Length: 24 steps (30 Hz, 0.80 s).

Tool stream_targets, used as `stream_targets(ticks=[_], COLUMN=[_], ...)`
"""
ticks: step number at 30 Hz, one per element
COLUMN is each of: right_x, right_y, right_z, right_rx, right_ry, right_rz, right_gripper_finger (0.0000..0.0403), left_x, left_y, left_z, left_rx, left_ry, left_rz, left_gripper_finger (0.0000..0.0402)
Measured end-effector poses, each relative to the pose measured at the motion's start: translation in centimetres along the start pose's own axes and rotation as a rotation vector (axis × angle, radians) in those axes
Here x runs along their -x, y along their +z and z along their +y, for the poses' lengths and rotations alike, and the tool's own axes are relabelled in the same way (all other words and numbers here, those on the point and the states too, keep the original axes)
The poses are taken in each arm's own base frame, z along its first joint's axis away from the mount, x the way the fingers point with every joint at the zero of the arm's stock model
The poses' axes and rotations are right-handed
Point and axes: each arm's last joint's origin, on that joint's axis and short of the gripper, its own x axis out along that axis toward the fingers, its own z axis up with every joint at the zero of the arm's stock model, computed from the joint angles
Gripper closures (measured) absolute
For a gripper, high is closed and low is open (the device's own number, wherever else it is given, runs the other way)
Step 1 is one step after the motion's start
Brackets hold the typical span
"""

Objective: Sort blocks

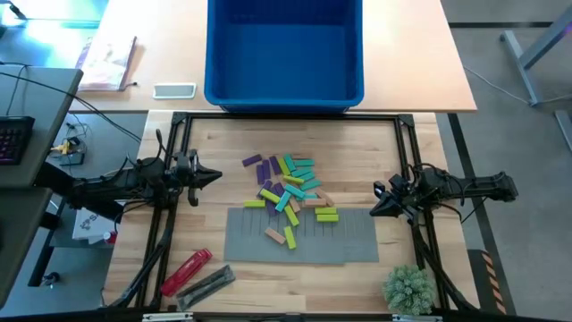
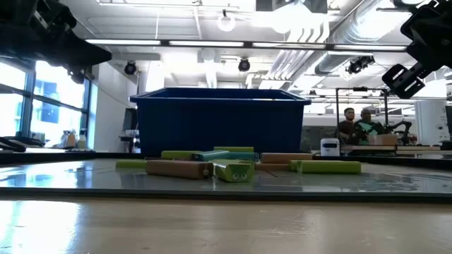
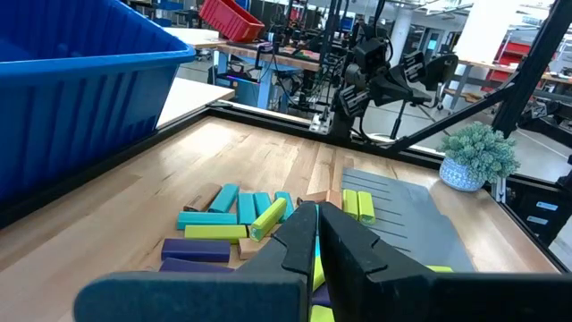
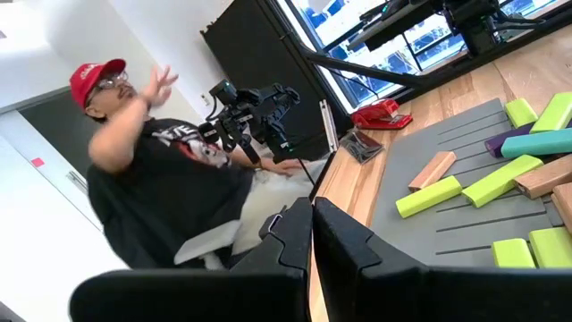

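Observation:
The blocks [image 1: 288,190] lie in a loose heap at the table's middle: purple, lime, teal and tan bars, some on the bare wood, some on a grey mat [image 1: 349,240]. The heap also shows in the low view [image 2: 233,166] and both wrist views [image 3: 232,224] [image 4: 500,179]. My left gripper [image 1: 217,175] hovers shut at the table's left side, pointing level toward the heap, holding nothing. My right gripper [image 1: 374,206] hovers shut at the right side, likewise pointing at the heap. Their fingers show shut in the wrist views [image 3: 315,234] [image 4: 308,234].
A big blue bin [image 1: 284,49] stands beyond the table's far edge. A red cylindrical tool [image 1: 186,271] and a dark grey thing [image 1: 207,284] lie at the near left, a small potted plant [image 1: 409,288] at the near right. A person [image 4: 152,152] sits beside the table.

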Motion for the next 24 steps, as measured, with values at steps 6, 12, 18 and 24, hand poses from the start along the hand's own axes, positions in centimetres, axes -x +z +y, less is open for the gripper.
stream_targets(ticks=[6,12,18,24], right_x=[0.0,0.0,0.0,0.0], right_y=[0.0,0.0,0.0,0.01], right_z=[0.0,0.0,0.0,-0.01], right_rx=[0.0,0.0,0.0,0.01], right_ry=[0.0,0.0,0.001,-0.006], right_rz=[0.0,0.0,0.0,-0.005], right_gripper_finger=[0.0403,0.0403,0.0403,0.0403], left_x=[0.0,0.0,0.0,0.0], left_y=[-0.01,-0.01,-0.01,-0.01], left_z=[0.0,0.0,0.0,0.0], left_rx=[0.0,0.0,0.0,0.0], left_ry=[0.0,0.0,0.0,-0.001], left_rz=[0.0,0.0,0.001,0.001], left_gripper_finger=[0.0401,0.0401,0.0401,0.0401])
